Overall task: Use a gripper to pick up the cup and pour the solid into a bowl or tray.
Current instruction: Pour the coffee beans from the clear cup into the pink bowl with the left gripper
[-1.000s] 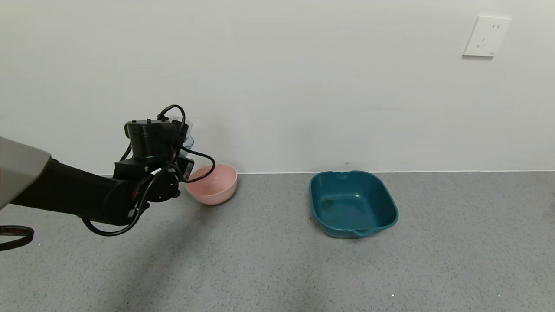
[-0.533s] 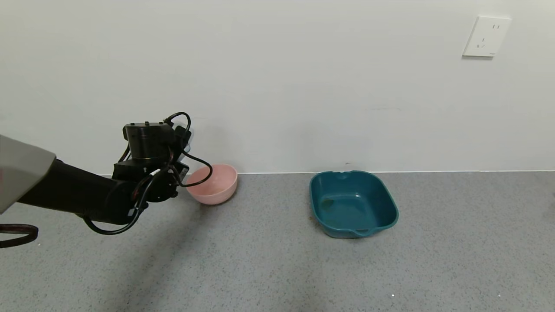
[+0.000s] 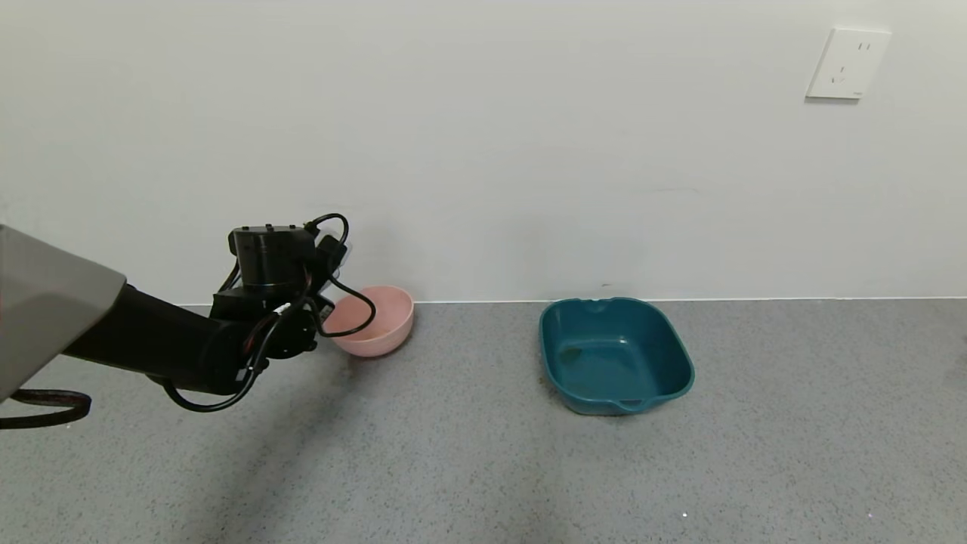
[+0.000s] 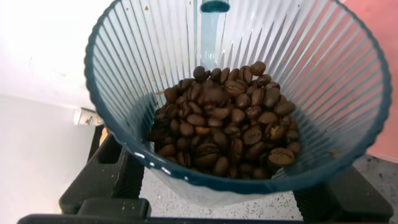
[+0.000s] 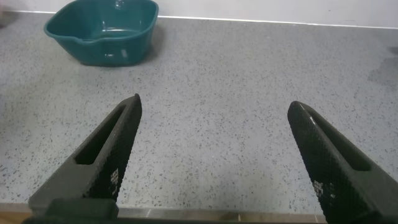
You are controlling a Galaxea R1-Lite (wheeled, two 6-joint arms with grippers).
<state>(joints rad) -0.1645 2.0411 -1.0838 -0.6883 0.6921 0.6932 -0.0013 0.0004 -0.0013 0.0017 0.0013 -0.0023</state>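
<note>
Ribbed teal-grey plastic cup [image 4: 239, 93] is clamped in the left tool [image 3: 332, 261], raised just beside the near-left rim of the pink bowl [image 3: 385, 321] by the wall; in the left wrist view the black fingers [image 4: 102, 174] press its sides. Coffee beans [image 4: 227, 124] sit in a heap at the bottom, none spilled, so my read is the step in hand is lining up for the pour, pour not started.

To do it well: get the cup lip over the middle of the bowl before tilting, rotate the wrist slowly, keep the lip low. Beans roll and bounce; a fast tip near the rim likely sends some onto the grey worktop [image 3: 483, 453]. Bowl is light plastic, avoid knocking it.

View differences: head view gives the cup-to-bowl layout but hides the cup behind the wrist and cables. Left wrist view shows the beans and the grip, with only a sliver of pink at the edge. Right wrist view shows the right tool [image 5: 217, 140] spread wide with nothing in it, parked well above the worktop, teal tray [image 5: 102, 31] beyond it.
</note>
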